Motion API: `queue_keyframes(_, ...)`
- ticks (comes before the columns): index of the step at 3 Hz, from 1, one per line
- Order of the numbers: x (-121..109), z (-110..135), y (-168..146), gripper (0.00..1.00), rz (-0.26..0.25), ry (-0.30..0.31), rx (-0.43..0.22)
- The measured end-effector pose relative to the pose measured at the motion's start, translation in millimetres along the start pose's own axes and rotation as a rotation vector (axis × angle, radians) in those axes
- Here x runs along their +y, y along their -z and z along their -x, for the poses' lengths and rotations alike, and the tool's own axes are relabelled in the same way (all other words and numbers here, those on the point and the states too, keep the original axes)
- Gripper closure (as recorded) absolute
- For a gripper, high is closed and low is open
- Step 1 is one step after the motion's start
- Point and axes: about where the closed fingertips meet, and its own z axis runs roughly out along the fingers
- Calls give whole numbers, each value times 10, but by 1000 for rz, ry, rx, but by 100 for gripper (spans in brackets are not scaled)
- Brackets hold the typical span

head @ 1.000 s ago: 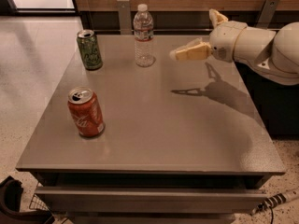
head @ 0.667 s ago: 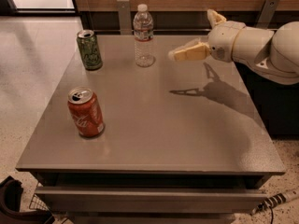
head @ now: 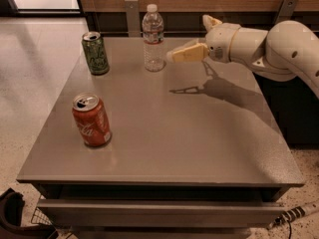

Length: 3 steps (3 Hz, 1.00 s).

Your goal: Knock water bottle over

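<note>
The water bottle (head: 153,38), clear with a white cap and a thin label band, stands upright at the far edge of the grey table (head: 199,133). My gripper (head: 188,38) reaches in from the right on a white arm, a little above the table top. It is open and holds nothing. Its lower cream finger (head: 187,54) points left at the bottle's lower half, with the tip a short gap from the bottle. The other finger (head: 211,22) sticks up behind it.
A green can (head: 95,53) stands upright at the far left of the table. A red soda can (head: 91,120) stands upright at the near left. A wooden wall runs behind the table, with dark furniture to the right.
My gripper has moved left toward the water bottle, closing most of the gap. The bottle and both cans have not moved.
</note>
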Motion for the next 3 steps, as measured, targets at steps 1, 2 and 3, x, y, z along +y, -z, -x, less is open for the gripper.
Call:
queue_keyframes(1,50,-61,-302,0,39,-60,-18)
queue_keyframes(2,84,-85,-458,0,56,-87,-29)
queue_keyframes(3,84,-107,-670,0,87,-114,-31)
